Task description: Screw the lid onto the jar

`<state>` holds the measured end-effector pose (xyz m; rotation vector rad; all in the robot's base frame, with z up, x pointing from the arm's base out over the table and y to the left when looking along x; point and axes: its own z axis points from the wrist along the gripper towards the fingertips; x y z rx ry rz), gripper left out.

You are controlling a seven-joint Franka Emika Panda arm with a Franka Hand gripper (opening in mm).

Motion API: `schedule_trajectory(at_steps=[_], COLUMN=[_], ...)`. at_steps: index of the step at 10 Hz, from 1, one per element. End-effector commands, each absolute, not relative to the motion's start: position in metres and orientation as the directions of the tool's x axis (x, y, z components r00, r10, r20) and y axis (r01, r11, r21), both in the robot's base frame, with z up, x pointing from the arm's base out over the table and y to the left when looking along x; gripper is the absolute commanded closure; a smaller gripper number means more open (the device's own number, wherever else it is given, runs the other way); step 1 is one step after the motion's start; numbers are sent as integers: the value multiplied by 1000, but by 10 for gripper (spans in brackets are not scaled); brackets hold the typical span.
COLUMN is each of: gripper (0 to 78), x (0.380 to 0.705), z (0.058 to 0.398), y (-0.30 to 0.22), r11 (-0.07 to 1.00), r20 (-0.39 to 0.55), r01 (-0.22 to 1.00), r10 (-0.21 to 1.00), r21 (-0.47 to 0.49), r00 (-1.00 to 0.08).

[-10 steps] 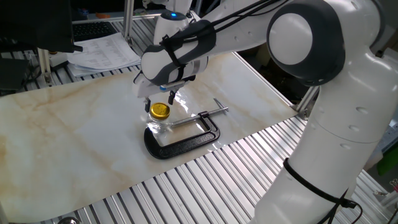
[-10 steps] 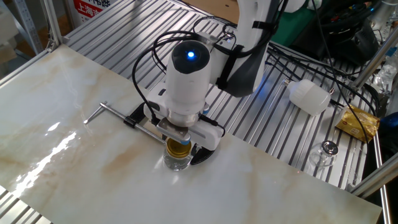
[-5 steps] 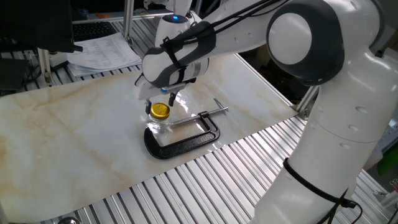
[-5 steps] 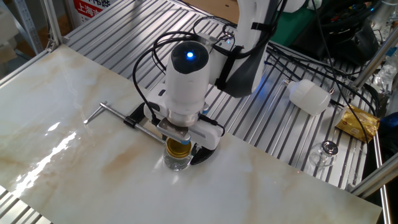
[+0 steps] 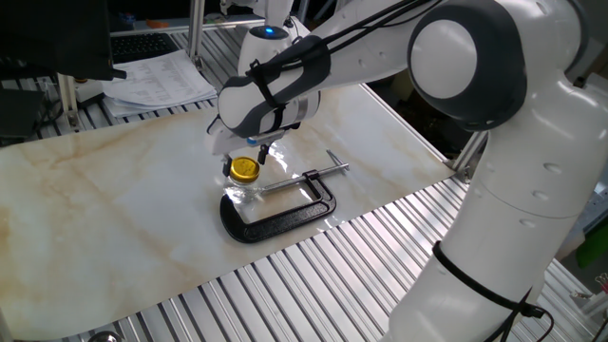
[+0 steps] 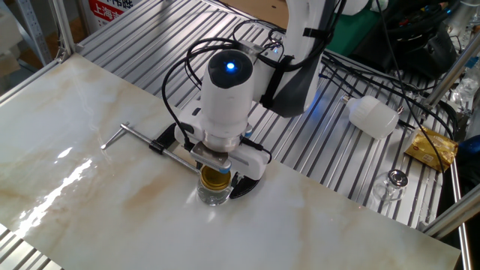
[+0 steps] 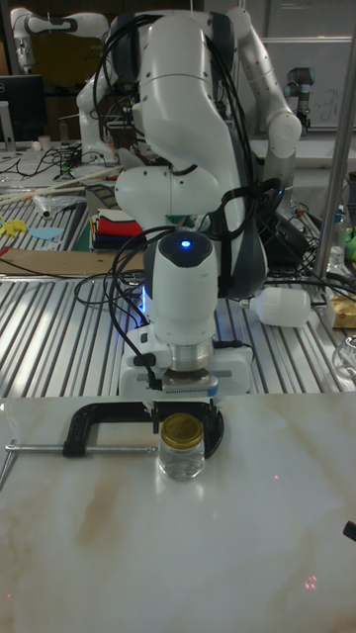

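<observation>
The small clear glass jar (image 5: 240,194) (image 6: 214,194) (image 7: 182,459) stands upright on the marble table, with the yellow lid (image 5: 244,169) (image 6: 217,178) (image 7: 182,427) sitting flat on its mouth. My gripper (image 5: 245,150) (image 6: 217,166) (image 7: 183,409) hangs straight over the lid, pointing down. It is open: in the tall fixed view its fingertips stand either side of the lid's top edge, slightly wider than it, and I see no contact. The arm's hand hides the jar's far side in the other fixed view.
A black C-clamp (image 5: 285,215) (image 6: 154,142) (image 7: 99,419) with a silver screw lies against the jar, its screw pointing at it. A white light bulb (image 6: 373,115) (image 7: 287,307) and a small glass (image 6: 395,180) lie on the metal slats beyond the marble slab (image 5: 114,218).
The hand has stayed almost still over the lid. Jar, lid and clamp have stayed put.
</observation>
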<state>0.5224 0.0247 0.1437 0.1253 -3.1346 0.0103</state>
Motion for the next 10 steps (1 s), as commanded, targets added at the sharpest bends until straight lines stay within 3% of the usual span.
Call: schedule_trajectory(at_steps=[1,10], gripper=[1,1], x=[521,524], z=[144,142], y=[24,22], r11=[997,995], r20=[4,-19], r01=[-76,-96], r10=[-76,-96], r21=[-10,-9], r00=[-997,-995])
